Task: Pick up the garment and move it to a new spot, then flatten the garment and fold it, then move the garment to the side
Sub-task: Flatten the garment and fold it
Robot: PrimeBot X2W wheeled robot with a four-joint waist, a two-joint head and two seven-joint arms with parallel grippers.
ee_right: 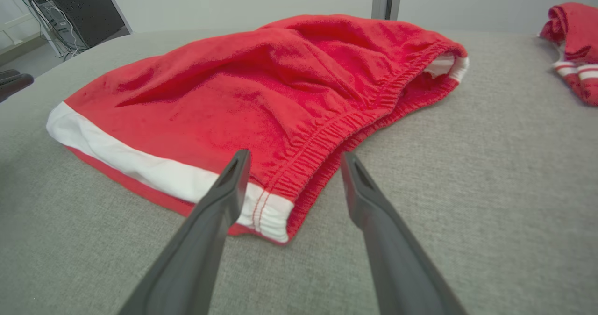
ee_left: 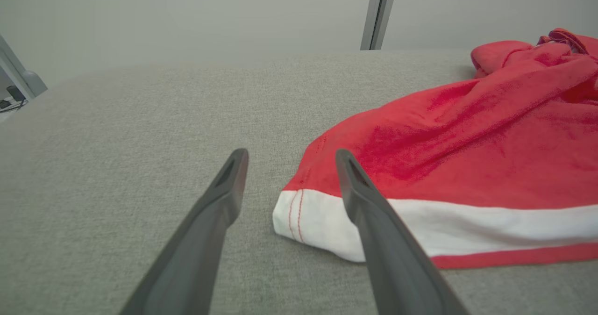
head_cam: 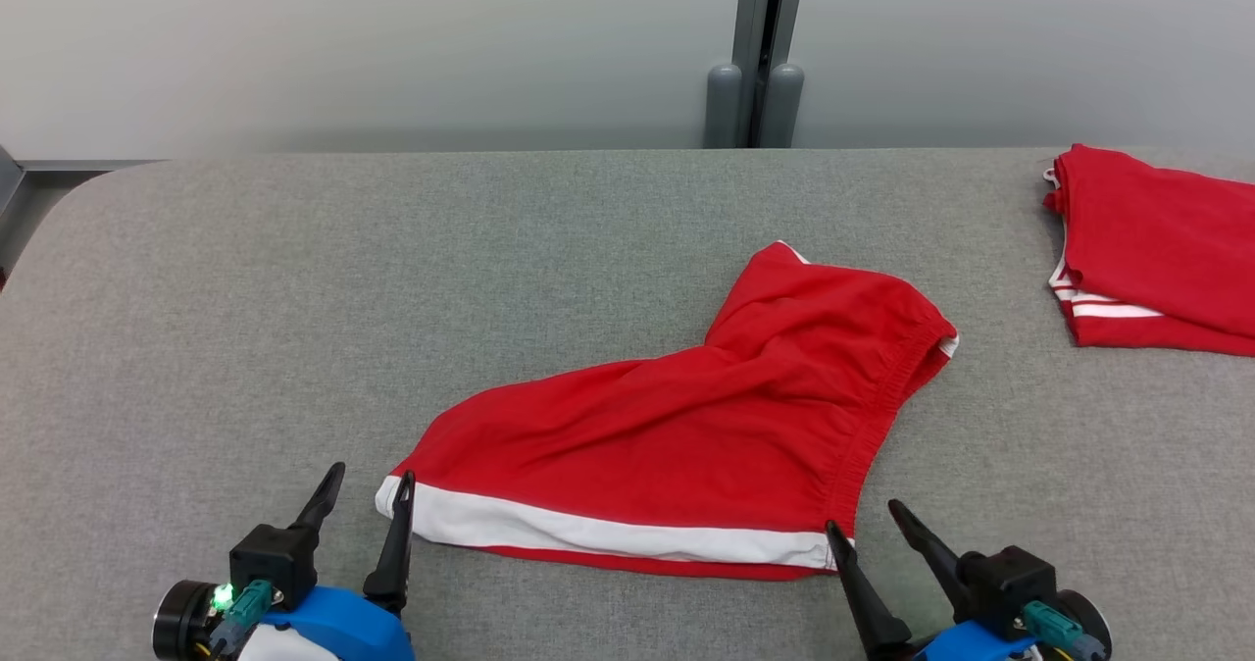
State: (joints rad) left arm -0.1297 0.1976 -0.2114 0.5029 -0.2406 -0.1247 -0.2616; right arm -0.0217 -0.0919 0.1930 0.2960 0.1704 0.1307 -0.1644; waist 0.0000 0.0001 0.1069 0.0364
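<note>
The garment [head_cam: 686, 435] is a pair of red shorts with a white stripe, lying crumpled on the grey table [head_cam: 294, 298]. Its white-striped hem faces me and its elastic waistband [ee_right: 355, 118] runs up the right side. My left gripper [head_cam: 371, 477] stands open at the hem's left corner [ee_left: 303, 214], one finger beside the cloth and one over its edge. At the hem's right corner, by the waistband's lower end [ee_right: 268, 214], my right gripper [head_cam: 863, 516] is open with its jaws astride the cloth's corner. Neither holds anything.
A second red garment [head_cam: 1157, 249] with white stripes lies folded at the table's far right edge. A grey post [head_cam: 755, 53] stands behind the table against the pale wall. The table's left third is bare cloth.
</note>
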